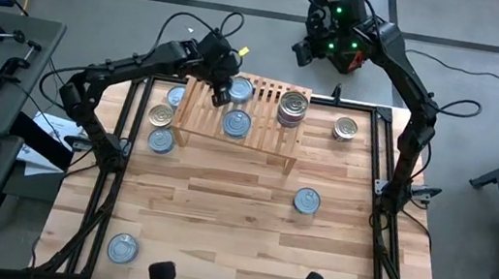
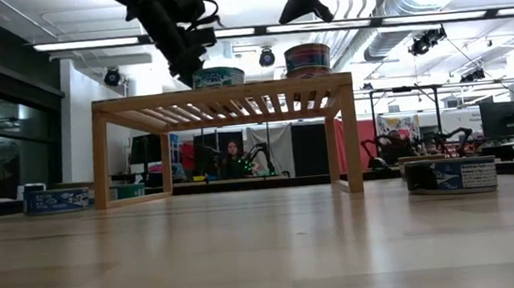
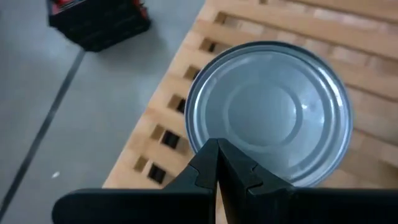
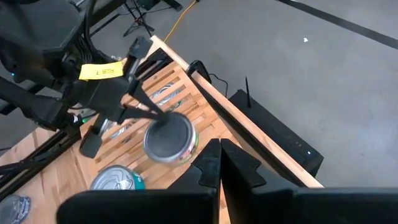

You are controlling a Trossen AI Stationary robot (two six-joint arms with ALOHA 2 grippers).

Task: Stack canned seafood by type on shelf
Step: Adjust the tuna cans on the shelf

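Pale wood shelf (image 1: 256,126) with slatted top on a light plank counter (image 1: 237,226). Tins (image 1: 237,123) bear silvery-blue lids; the stack (image 1: 293,107) shows multicoloured striped labels. Black arms; yellow tag (image 4: 101,71); grey floor.

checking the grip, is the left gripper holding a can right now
No: in the left wrist view the left gripper is shut and empty, just above a silvery can lying on the shelf.

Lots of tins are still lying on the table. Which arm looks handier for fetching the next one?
Probably the left: its hand hangs shut over the shelf, near tins on the tabletop beside it. The right hand is shut, beyond the table's far edge.
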